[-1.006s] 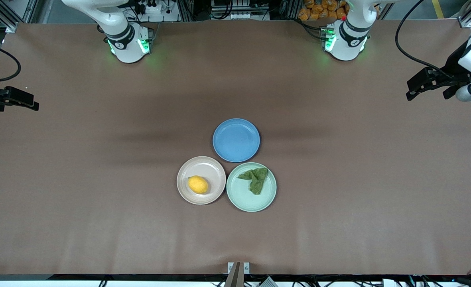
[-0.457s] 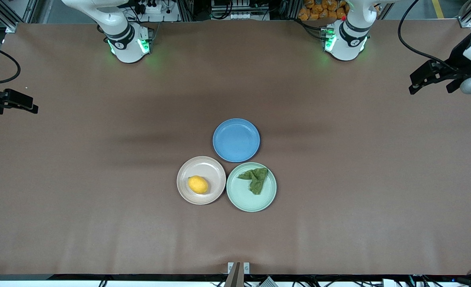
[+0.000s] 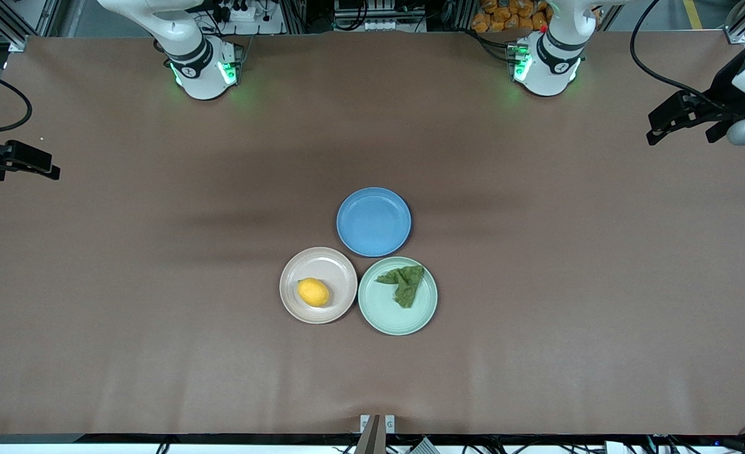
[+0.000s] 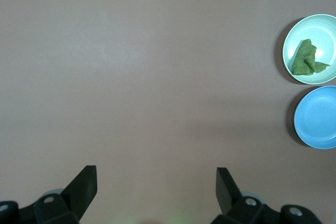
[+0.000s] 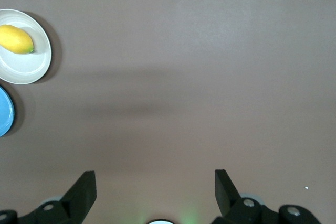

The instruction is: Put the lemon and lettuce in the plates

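Mid-table, toward the front camera's edge, the lettuce (image 3: 402,284) lies in the mint plate (image 3: 397,315) and the lemon (image 3: 313,292) in the beige plate (image 3: 318,261). Both are well apart from the left gripper (image 3: 661,129) and right gripper (image 3: 47,166), which hang with jaws spread and empty over the table's two ends.

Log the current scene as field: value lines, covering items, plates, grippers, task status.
lemon: on the beige-pink plate
lettuce: on the mint green plate
blue plate: nothing on it, farther from the front camera than the other two plates
left gripper: open, holding nothing, over the left arm's end of the table
right gripper: open, holding nothing, over the right arm's end
task status: both items look placed
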Controlling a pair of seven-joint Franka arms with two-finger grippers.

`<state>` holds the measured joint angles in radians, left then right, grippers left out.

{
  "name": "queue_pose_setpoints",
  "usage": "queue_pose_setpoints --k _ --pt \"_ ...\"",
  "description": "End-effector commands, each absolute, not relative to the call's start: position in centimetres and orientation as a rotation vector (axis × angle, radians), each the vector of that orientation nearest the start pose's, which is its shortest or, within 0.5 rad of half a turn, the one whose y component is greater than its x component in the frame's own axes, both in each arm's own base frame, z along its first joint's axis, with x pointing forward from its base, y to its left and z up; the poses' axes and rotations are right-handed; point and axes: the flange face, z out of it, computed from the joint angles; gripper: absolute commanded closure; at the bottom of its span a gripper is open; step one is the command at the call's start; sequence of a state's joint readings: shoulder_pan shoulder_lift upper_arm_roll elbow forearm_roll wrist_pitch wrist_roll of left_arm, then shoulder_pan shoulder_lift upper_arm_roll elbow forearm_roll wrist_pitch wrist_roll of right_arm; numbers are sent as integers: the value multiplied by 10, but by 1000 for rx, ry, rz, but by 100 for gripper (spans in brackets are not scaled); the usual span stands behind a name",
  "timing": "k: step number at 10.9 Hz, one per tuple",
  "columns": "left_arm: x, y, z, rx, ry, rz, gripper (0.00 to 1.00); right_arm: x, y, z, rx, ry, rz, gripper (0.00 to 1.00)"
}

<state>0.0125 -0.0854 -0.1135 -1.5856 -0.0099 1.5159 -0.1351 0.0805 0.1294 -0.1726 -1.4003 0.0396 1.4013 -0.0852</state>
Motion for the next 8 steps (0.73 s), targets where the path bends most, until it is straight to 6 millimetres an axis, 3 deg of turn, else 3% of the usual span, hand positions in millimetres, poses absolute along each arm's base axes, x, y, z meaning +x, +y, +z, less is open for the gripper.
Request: queue_pose_setpoints --k 1,4,8 --pt "518 -57 665 -3116 -20 -13 0 560 -40 629 -3114 13 173 0" --pt "516 -56 661 -3113 -13 32 0 559 -35 631 -3111 -2 172 0" --pt "517 -55 657 -3111 -20 60 0 542 -36 630 -3105 17 193 0"
